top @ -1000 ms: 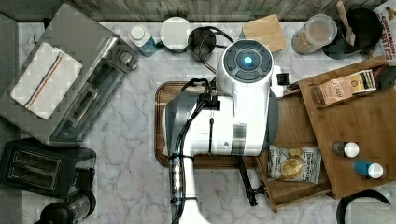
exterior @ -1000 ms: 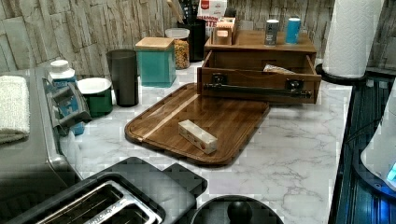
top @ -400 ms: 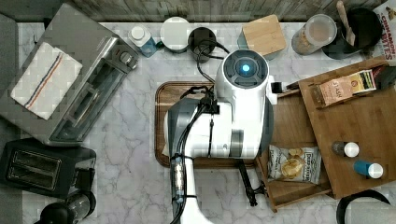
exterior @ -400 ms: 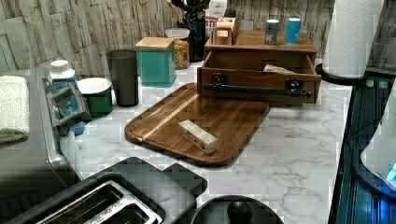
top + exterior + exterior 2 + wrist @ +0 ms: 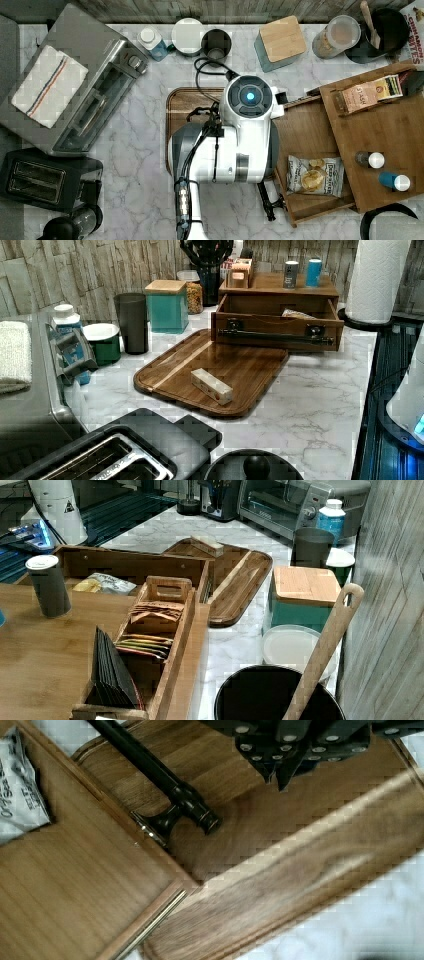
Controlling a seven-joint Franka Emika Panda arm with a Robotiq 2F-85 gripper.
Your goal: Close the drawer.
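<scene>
On the marble desk point(image 5: 320, 390) one drawer point(image 5: 277, 322) stands open with one snack bag point(image 5: 314, 175); the tool point(image 5: 295, 745) above one tray point(image 5: 235, 365), whether open I cannot tell.

The light is soft and even in the top view, and the marble counter point(image 5: 135, 165) looks bright, with only weak shadows beside the toaster oven point(image 5: 75, 85). A blue lamp glows on the arm point(image 5: 248, 96). The left view is dimmer and warmer; the tray point(image 5: 215, 367) shows a pale stripe of lighter wood, and the paper roll point(image 5: 377, 277) is nearly washed out. In the right view the spoon point(image 5: 325, 645) close to the camera is out of focus. The wrist view is blurred, with a broad band of lighter wood across the tray. All pictures show blocky compression.
</scene>
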